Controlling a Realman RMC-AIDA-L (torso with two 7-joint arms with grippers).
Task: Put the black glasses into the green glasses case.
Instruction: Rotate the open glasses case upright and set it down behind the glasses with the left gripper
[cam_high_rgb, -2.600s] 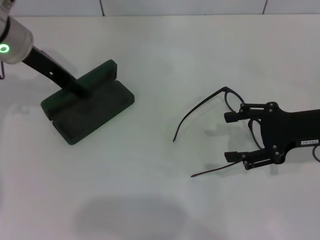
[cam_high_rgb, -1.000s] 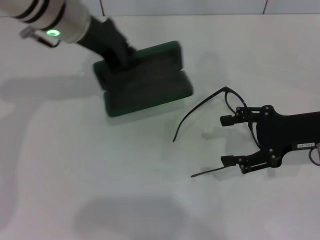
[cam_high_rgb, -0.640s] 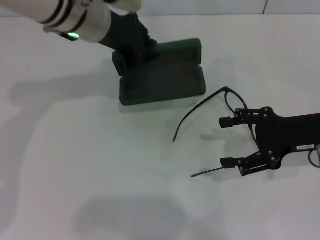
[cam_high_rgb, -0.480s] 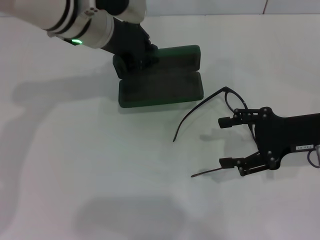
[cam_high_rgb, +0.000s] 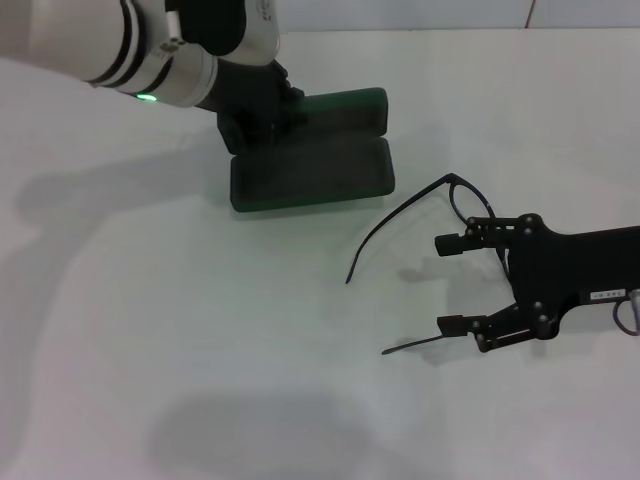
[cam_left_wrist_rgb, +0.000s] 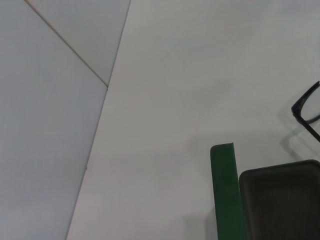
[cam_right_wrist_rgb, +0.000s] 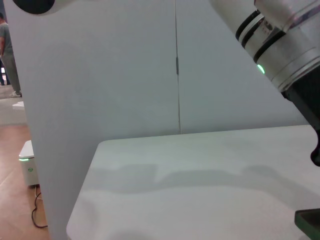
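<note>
The green glasses case (cam_high_rgb: 310, 150) lay open on the white table (cam_high_rgb: 200, 340), lid tilted back, dark lining facing up. The left gripper (cam_high_rgb: 255, 100) was at the case's left end, apparently gripping it there; whether its fingers were closed on the shell could not be told, since the wrist housing hid them. The left wrist view showed one green edge of the case (cam_left_wrist_rgb: 222, 190) and part of the lined tray, with a corner of the black frame beyond.

The black glasses (cam_high_rgb: 420, 225) lay on the table just right of the case, not touching it, temple arms unfolded and pointing toward the robot. The right gripper (cam_high_rgb: 448, 283) hung low over the glasses with its fingers spread apart, one fingertip by the lens end of the frame, the other by the near temple arm. It held nothing.

Assessment: case open and positioned near the glasses, so the receiving side looked ready. Remaining: grasp the glasses, carry them over the tray, set them in. Temples probably need folding to fit. Nothing yet in the case.
</note>
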